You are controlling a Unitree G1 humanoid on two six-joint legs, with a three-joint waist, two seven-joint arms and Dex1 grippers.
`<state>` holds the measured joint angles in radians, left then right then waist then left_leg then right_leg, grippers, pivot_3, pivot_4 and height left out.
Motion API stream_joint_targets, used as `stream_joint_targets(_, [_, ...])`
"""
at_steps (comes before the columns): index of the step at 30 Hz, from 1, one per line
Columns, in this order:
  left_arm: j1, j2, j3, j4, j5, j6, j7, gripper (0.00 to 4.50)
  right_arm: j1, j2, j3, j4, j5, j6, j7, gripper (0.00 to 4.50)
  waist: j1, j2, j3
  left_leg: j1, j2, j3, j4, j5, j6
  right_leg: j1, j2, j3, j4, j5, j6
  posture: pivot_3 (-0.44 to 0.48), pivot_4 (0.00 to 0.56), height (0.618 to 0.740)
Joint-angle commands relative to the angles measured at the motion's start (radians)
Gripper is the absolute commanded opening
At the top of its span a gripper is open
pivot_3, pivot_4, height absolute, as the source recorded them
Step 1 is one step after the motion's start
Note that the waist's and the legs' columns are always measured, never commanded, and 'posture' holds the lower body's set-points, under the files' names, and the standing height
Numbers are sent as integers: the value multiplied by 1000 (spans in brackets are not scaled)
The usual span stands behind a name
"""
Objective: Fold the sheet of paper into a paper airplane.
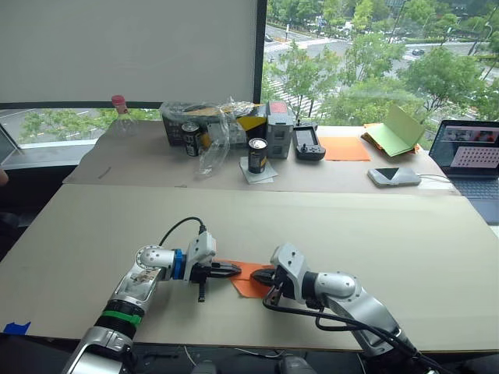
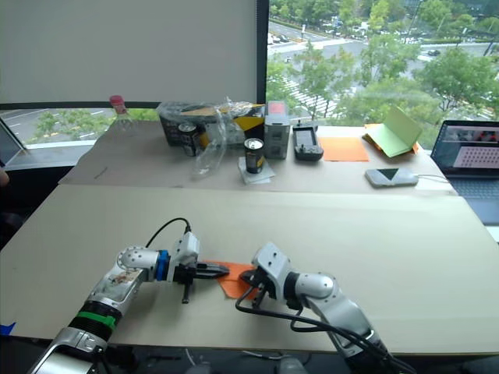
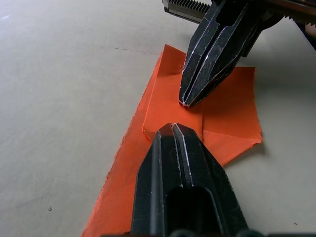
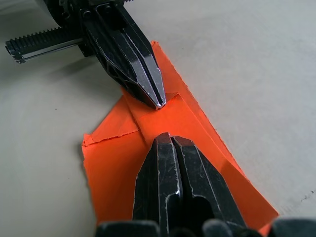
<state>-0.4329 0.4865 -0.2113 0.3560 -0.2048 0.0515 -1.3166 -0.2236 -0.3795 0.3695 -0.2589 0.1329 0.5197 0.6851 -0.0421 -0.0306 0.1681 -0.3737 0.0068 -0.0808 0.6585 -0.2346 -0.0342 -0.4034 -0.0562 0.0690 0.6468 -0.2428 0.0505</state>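
The bright orange sheet of paper (image 1: 248, 282) lies flat on the beige table (image 1: 374, 226) near its front edge, folded into a narrow layered shape with creased flaps (image 3: 232, 103). My left gripper (image 1: 236, 269) comes in from the left, shut, with its tip resting on a folded edge (image 3: 171, 127). From the right, my right gripper (image 1: 259, 275) is also shut, and its tip (image 4: 170, 137) presses on the same flap. The two tips nearly meet over the paper (image 4: 113, 168), and neither holds it between its fingers.
Along the back table stand a bottle (image 1: 119, 109), two cans (image 1: 257, 154), a plastic bag (image 1: 214, 132), a controller (image 1: 309, 142), a paler orange sheet (image 1: 345, 148), a green booklet (image 1: 398, 131), a phone (image 1: 394, 176) and a laptop (image 1: 472, 152).
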Motion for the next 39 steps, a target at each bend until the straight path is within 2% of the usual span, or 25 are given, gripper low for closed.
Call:
stream_joint_targets(1, [16, 16, -36, 43, 34, 27, -18, 0, 28, -17, 6, -1, -20, -8, -7, 26, 0, 0, 0, 0, 0, 0, 0, 0, 0, 0, 0, 0, 0, 0, 0, 0, 150, 732])
stream_joint_targets(14, [-43, -30, -56, 143, 48, -23, -35, 0, 233, -160, -160, -156, -1, -21, -29, 26, 12, 3, -3, 0, -1, 0, 0, -1, 1, 2, -1, 0, -2, -1, 1, 0, 150, 732])
stream_joint_targets(18, [-59, -44, -58, 173, 53, -40, -37, 0, 235, -166, -224, -192, 32, -39, -28, 26, 21, 4, -4, 1, -1, 1, 0, -1, 1, 4, -1, 0, -4, -1, 1, 0, 150, 732])
stream_joint_targets(22, [-73, -54, -55, 196, 54, -51, -40, 0, 171, -131, -254, -243, 75, -71, -28, 26, 24, 4, -4, 0, -1, 1, 0, -1, 1, 3, -1, 0, -4, -1, 1, 0, 150, 732])
stream_joint_targets(26, [-74, -61, -51, 191, 48, -48, -39, 0, 87, -80, -212, -237, 67, -62, -44, 26, 25, 5, -4, 0, -1, 0, 0, -1, 1, 3, -1, 0, -4, -1, 1, 0, 150, 732])
stream_joint_targets(31, [-57, -69, -48, 159, 45, -34, -25, 0, 52, -33, -130, -136, 24, -57, -62, 26, 30, 5, -4, 0, -1, 0, 0, -1, 2, 3, -1, 0, -5, -1, 2, 0, 150, 732])
stream_joint_targets(39, [-31, -84, -51, 90, 31, 19, -5, 0, 109, -32, -104, -57, 4, -7, -76, 26, 30, 6, -4, -2, -2, 0, 0, -1, 2, 2, -2, 0, -5, -1, 2, 0, 150, 732])
